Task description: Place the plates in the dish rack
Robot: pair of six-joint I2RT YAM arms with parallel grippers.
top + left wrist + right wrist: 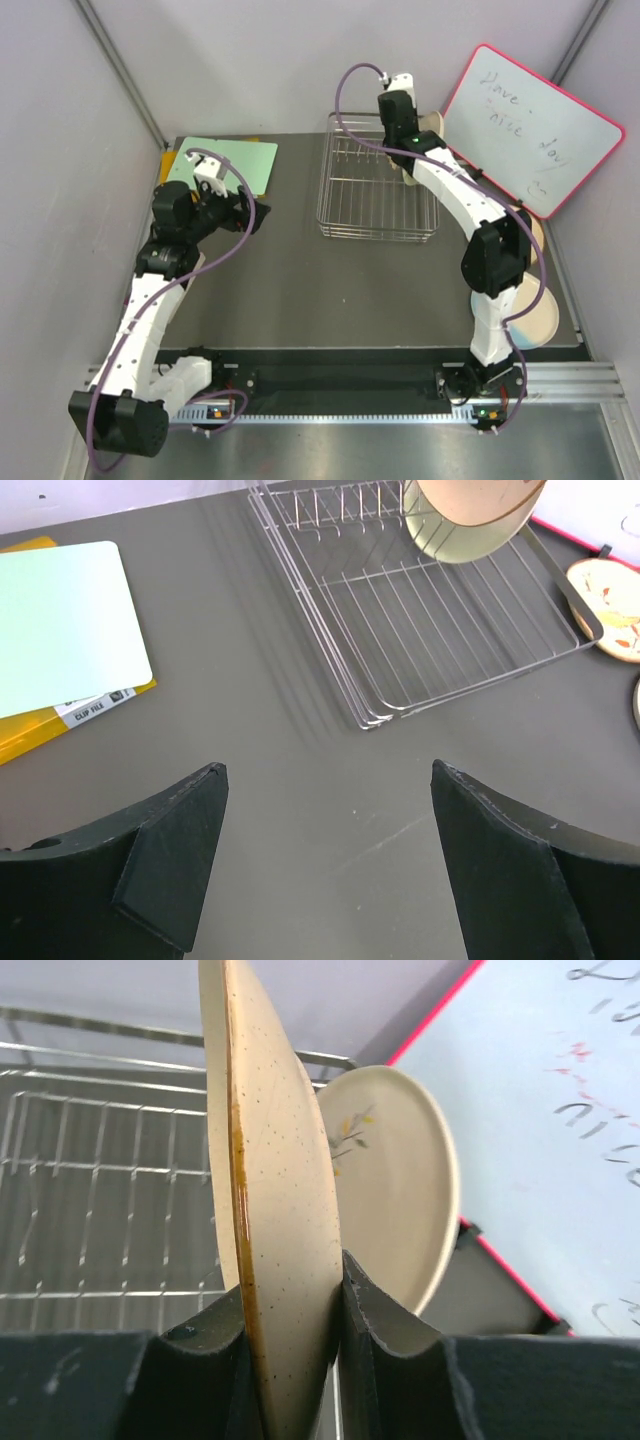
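Note:
My right gripper (290,1290) is shut on the rim of a peach plate (280,1190) and holds it on edge over the back right of the chrome dish rack (375,200). A pale yellow-green plate (400,1180) with a sprig drawing stands on edge just behind it. Both plates also show in the left wrist view, the peach one (485,510) in front of the yellow-green one (440,542). A second peach plate (538,238) and a light blue and cream plate (537,320) lie flat on the table at the right, partly under the right arm. My left gripper (325,770) is open and empty above the bare table, left of the rack.
A pink-framed whiteboard (530,130) leans at the back right, close by the rack's right side. A pale green sheet (225,162) lies on a yellow clip file (60,720) at the back left. Grey walls close in both sides.

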